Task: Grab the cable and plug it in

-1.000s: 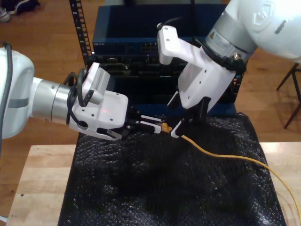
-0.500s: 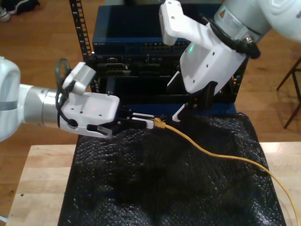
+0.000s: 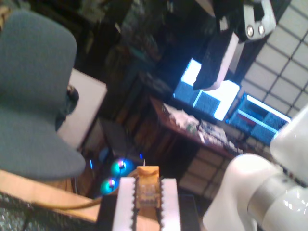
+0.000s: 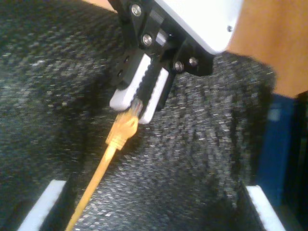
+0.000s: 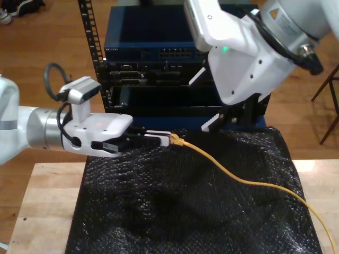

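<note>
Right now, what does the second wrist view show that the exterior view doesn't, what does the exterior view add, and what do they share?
The second wrist view adds the close-up: the ribbed pads of my first gripper shut on the cable at its plug, and my second gripper with fingertips wide apart. The exterior view adds the rack of network gear, the wooden table and the cable's run toward the exterior view's lower right. Both share my first gripper, the cable and the black mat.
</note>
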